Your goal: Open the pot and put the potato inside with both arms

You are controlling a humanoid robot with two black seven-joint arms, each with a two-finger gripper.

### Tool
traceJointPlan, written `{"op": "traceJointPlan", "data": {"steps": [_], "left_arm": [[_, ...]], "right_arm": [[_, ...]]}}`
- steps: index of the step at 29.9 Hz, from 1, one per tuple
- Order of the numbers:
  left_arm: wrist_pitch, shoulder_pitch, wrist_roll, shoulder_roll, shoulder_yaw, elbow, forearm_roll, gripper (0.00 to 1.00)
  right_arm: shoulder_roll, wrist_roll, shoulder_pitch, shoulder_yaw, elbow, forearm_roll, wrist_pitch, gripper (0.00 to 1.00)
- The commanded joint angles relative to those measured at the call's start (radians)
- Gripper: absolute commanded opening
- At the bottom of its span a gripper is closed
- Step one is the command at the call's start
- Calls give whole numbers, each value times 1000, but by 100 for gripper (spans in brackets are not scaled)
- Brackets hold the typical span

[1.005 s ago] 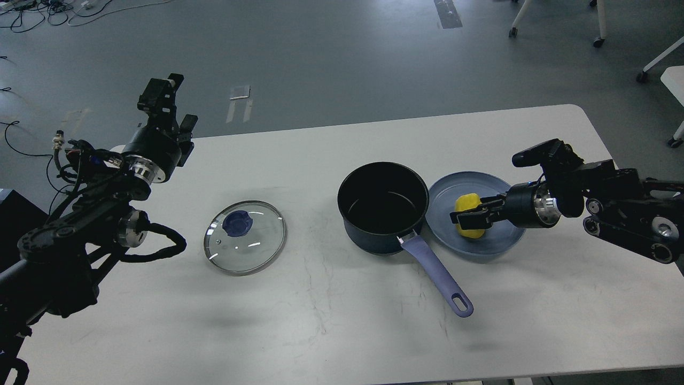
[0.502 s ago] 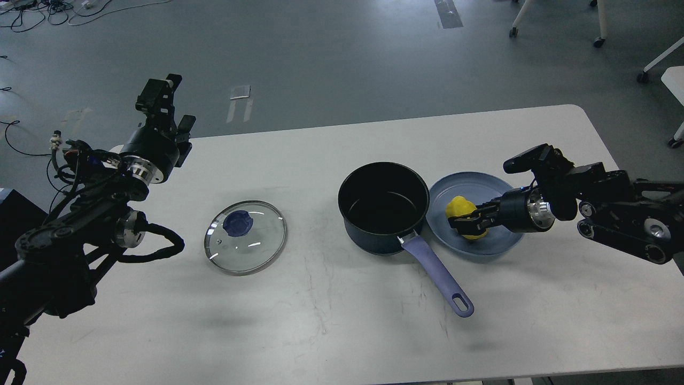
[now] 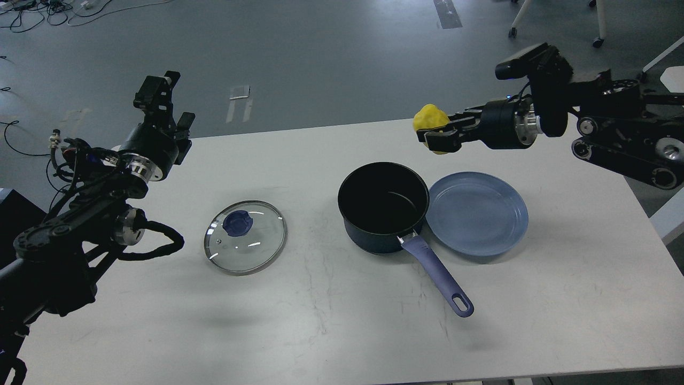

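Toward the upper right of the frame, the right gripper is closed on the potato, carrying it in the air beyond the far rim of the pot and a little to the right of its mouth. The potato is a small, lumpy, bright yellow oval with a matte skin. It appears light and firm, judging by how the fingers pinch it across its lower middle without visible sag; the rounded form could roll in the grip if held off-centre, so a hold across the widest part seems soundest.

At centre frame, the pot stands open on the white table. It is dark navy outside, black and slightly glossy inside, and looks rigid and moderately heavy. Its long lavender-blue handle runs toward the lower right and ends in a hole. The handle is the natural hold should the pot need steadying.

Left of the pot and well apart from it, the glass lid lies flat with its blue knob up. It is smooth, metal-rimmed and breakable, best lifted by the knob.

Just right of the pot, a shallow light-blue plate sits bare.

At upper left, the left gripper is raised above the table's far left edge and holds nothing; its fingers are parted wide.
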Motion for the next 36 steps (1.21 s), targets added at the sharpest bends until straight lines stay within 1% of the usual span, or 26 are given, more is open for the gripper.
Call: {"op": "traceJointPlan", "data": {"steps": [1, 2, 3, 4, 5, 6, 7, 8, 9, 11, 13, 16, 18, 19, 20, 21, 22, 23, 24, 27, 29, 30, 31, 33, 34, 36], "left_arm": [[-5, 3, 60, -1, -62, -2, -3, 98], [-7, 3, 71, 1, -71, -3, -3, 98], [-11, 3, 91, 3, -84, -11, -6, 98], [-27, 3, 114, 13, -97, -16, -12, 98], [-36, 3, 128, 18, -105, -19, -17, 98], [-50, 3, 139, 21, -113, -20, -24, 98], [-80, 5, 163, 27, -130, -25, -37, 98], [-103, 5, 174, 29, -136, -26, -44, 98], [-135, 5, 186, 29, -144, -26, -55, 98], [-162, 5, 194, 26, -147, -26, -72, 98], [-165, 5, 194, 19, -147, -26, -74, 98], [-179, 5, 197, 9, -147, -26, -80, 98], [-212, 7, 197, 0, -157, -26, -121, 98], [-212, 7, 197, -1, -157, -26, -121, 98], [-244, 13, 199, -5, -162, -26, -170, 98], [-278, 17, 199, -7, -165, -28, -220, 98], [-290, 20, 199, -10, -165, -29, -242, 98], [-303, 28, 199, -20, -165, -36, -273, 98], [-306, 40, 197, -31, -170, -52, -290, 98], [-318, 74, 195, -34, -202, -78, -301, 98], [-376, 134, 209, -39, -274, -114, -302, 98], [-393, 146, 217, -43, -289, -114, -302, 98], [-407, 163, 235, -56, -314, -114, -302, 98], [-410, 171, 254, -62, -328, -114, -304, 98], [-416, 178, 263, -60, -334, -114, -305, 98], [-424, 192, 264, -59, -338, -114, -305, 98]], "right_arm": [[91, 1, 3, -54, -34, 9, 0, 23], [98, 3, 0, -60, -39, 9, 0, 23], [108, 1, -6, -71, -50, 9, 0, 26], [114, 1, -9, -79, -53, 9, 2, 46], [115, 1, -10, -82, -54, 9, 3, 58], [117, 1, -13, -83, -54, 9, 3, 67], [117, 0, -20, -85, -57, 9, 3, 82], [117, 0, -23, -85, -60, 10, 3, 93], [119, -2, -29, -85, -65, 10, 3, 98], [120, -5, -33, -82, -70, 16, 2, 100], [120, -11, -38, -77, -71, 36, 0, 100], [123, -14, -43, -70, -74, 134, -3, 100], [120, -12, -43, -47, -76, 209, -15, 100], [120, -12, -43, -47, -76, 209, -15, 100], [112, -11, -43, -13, -76, 249, -31, 100], [109, -9, -47, 42, -76, 303, -41, 100], [109, -9, -52, 73, -77, 343, -44, 100], [103, -11, -72, 131, -80, 439, -44, 100], [103, -14, -98, 188, -96, 567, -40, 100], [118, -20, -138, 249, -137, 778, -43, 100], [160, -42, -188, 309, -159, 1011, -49, 100], [164, -45, -204, 326, -159, 1051, -49, 100], [172, -48, -237, 367, -159, 1114, -49, 100], [177, -52, -277, 421, -160, 1165, -49, 100], [183, -63, -315, 476, -163, 1191, -51, 100], [201, -109, -371, 553, -172, 1220, -51, 100]]}}
